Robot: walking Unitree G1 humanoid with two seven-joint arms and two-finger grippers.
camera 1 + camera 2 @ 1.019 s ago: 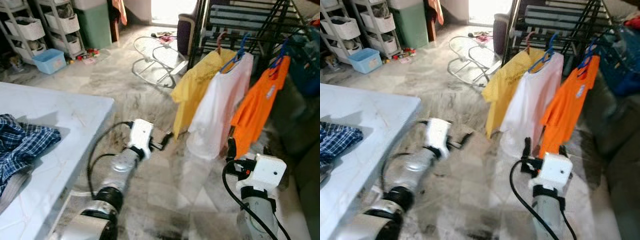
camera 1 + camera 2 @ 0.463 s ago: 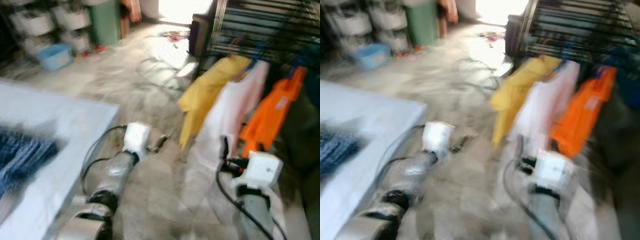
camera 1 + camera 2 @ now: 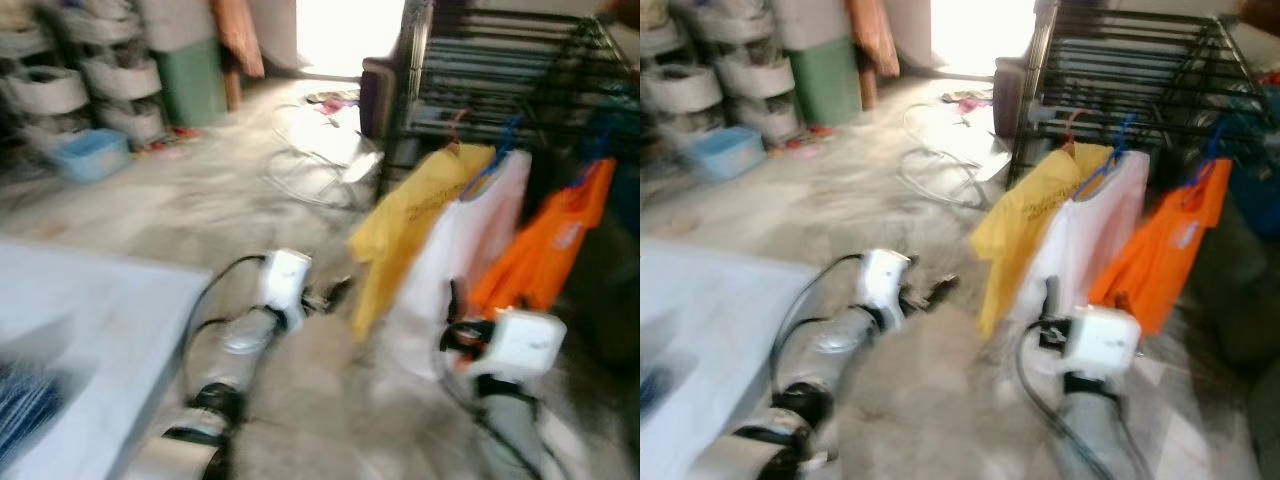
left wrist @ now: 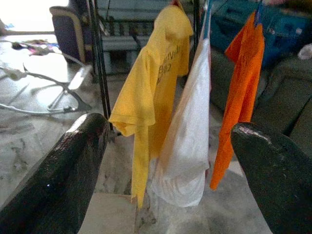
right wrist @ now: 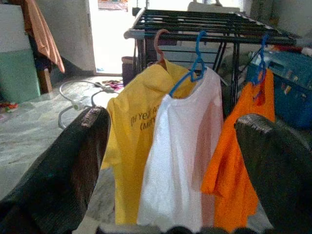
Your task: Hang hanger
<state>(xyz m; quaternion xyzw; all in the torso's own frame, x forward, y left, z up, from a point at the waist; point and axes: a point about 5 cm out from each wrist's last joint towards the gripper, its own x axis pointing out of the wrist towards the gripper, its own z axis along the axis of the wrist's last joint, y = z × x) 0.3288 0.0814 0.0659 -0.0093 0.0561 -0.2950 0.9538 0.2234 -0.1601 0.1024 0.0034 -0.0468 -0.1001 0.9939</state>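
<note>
Three shirts hang on hangers from the black drying rack (image 5: 204, 22): a yellow shirt (image 5: 134, 126) on a pink hanger (image 5: 157, 43), a white shirt (image 5: 178, 156) on a blue hanger (image 5: 196, 66), and an orange shirt (image 5: 234, 161) on another blue hanger (image 5: 263, 51). My left gripper (image 3: 335, 292) is stretched out high over the floor, short of the yellow shirt (image 3: 410, 220), open and empty. My right gripper (image 3: 456, 300) stands open and empty just before the white shirt (image 3: 455, 250). Both wrist views look between open fingers (image 4: 73, 165) at the shirts.
A white table (image 3: 100, 320) with a blue plaid garment (image 3: 20, 420) is at my left. A white bouncer frame (image 3: 320, 150) lies on the marble floor ahead. Shelves with baskets (image 3: 60, 90), a blue tub (image 3: 90, 155) and a green bin (image 3: 190, 75) stand at the back left.
The whole picture has shifted and blurred, so the camera has moved; more of the rack's top is now in view. Both grippers stay open and empty in front of the shirts.
</note>
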